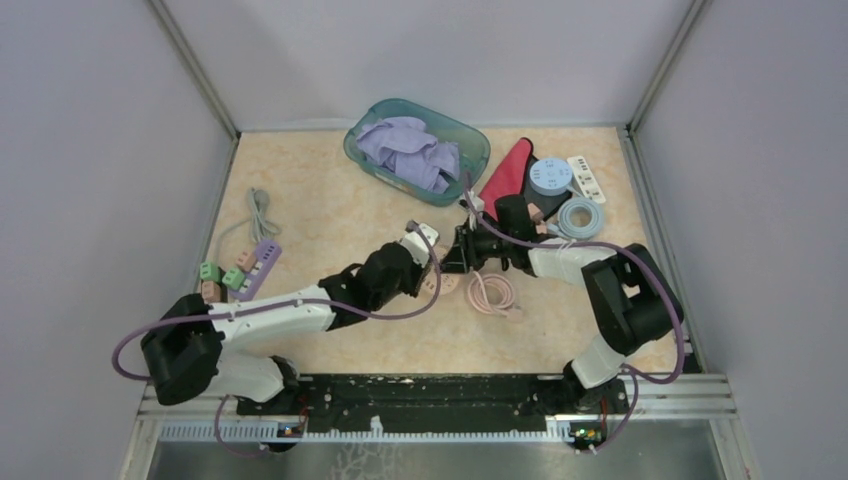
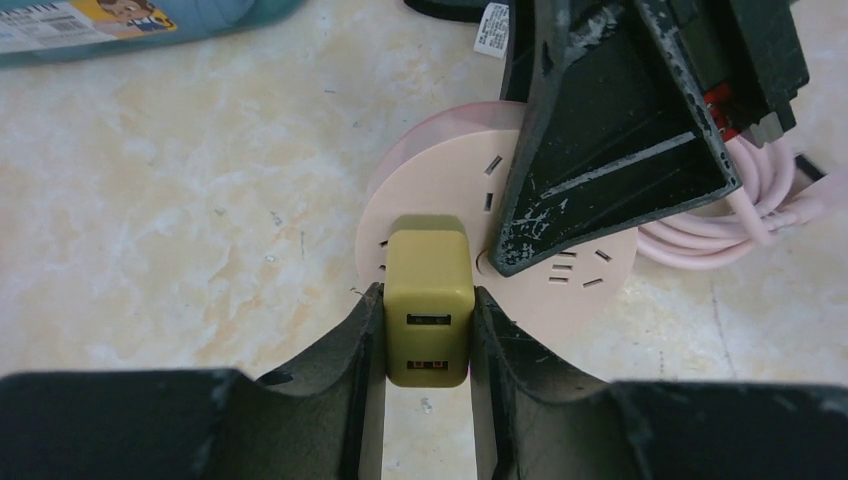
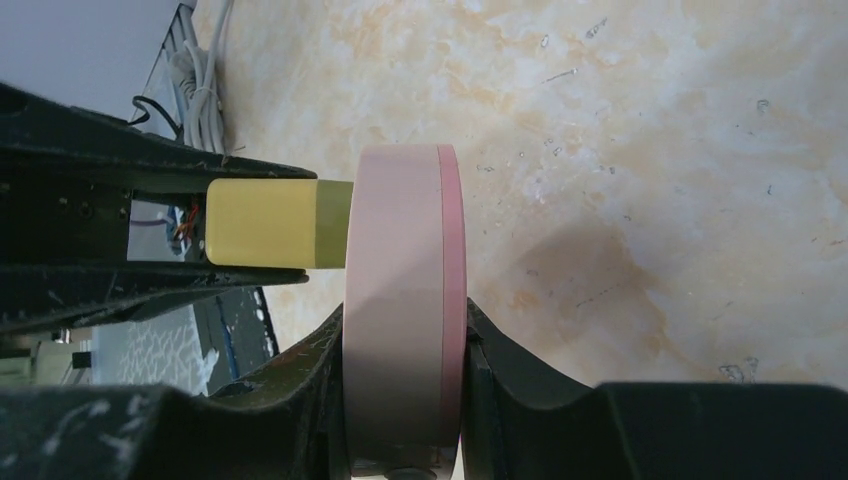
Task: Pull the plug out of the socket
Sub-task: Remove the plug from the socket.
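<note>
My L claw (image 2: 428, 300) pinches the plug (image 2: 430, 262), seated in the socket (image 2: 440, 165) mid-counter (image 2: 200, 180). R claw (image 3: 403, 335) clamps the socket's edge. Risks: the smooth, boxy olive plastic may slip my pinch, or an off-axis pull twists the round pink disc out of R's grip w/ prongs stuck.

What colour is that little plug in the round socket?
Mustard yellow: the plug in the pink socket shows best in the left wrist view.

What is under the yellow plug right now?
The round pink socket; the yellow plug sits flush against its face. Its prongs are covered and cannot be seen.
</note>
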Controlling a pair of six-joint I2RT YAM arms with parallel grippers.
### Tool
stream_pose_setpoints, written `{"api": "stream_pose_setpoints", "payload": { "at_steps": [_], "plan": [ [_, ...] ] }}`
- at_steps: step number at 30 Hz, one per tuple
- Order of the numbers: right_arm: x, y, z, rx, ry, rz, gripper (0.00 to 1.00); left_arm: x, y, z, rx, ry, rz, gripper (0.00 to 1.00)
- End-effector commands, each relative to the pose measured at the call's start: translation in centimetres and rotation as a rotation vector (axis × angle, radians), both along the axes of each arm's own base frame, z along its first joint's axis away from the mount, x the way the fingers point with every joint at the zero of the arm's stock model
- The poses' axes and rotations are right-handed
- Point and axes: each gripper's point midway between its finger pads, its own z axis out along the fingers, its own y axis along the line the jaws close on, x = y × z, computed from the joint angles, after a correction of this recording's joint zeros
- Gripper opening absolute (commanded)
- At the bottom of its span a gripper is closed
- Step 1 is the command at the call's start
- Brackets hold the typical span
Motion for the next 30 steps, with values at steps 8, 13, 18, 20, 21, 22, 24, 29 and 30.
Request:
{"api": "stream_pose_setpoints", "payload": {
  "at_steps": [8, 13, 18, 20, 21, 22, 24, 29, 30],
  "plan": [
    [-2.6, 3.1, 4.1, 0.135, -0.053, 0.199, 0.00, 0.2, 0.5, 3.9, -0.439, 0.169, 0.079, 0.00],
    [-2.5, 3.0, 3.9, 0.129, -0.051, 0.192, 0.00, -0.9, 1.2, 4.7, -0.322, -0.071, 0.189, 0.00],
    [-2.6, 3.0, 3.7, 0.132, -0.047, 0.197, 0.00, -0.8, -0.2, 4.5, -0.190, -0.151, 0.225, 0.00],
    [-2.6, 3.0, 3.8, 0.133, -0.050, 0.197, 0.00, -0.4, -0.8, 4.0, -0.121, -0.132, 0.237, 0.00],
    [-2.6, 3.0, 3.8, 0.132, -0.052, 0.197, 0.00, -0.1, -1.4, 4.4, -0.104, -0.121, 0.228, 0.00],
    [-2.5, 3.0, 3.7, 0.129, -0.054, 0.195, 0.00, 0.1, -1.7, 4.3, -0.086, -0.102, 0.215, 0.00],
    [-2.5, 3.0, 3.7, 0.126, -0.057, 0.192, 0.00, 0.5, -1.9, 4.1, -0.086, -0.044, 0.203, 0.00],
    [-2.4, 2.9, 3.8, 0.125, -0.060, 0.191, 0.00, 1.2, -1.0, 4.4, -0.279, 0.125, 0.180, 0.00],
    [-2.3, 2.9, 3.8, 0.125, -0.059, 0.189, 0.00, 1.1, -0.7, 4.5, -0.333, 0.145, 0.184, 0.00]
  ]
}}
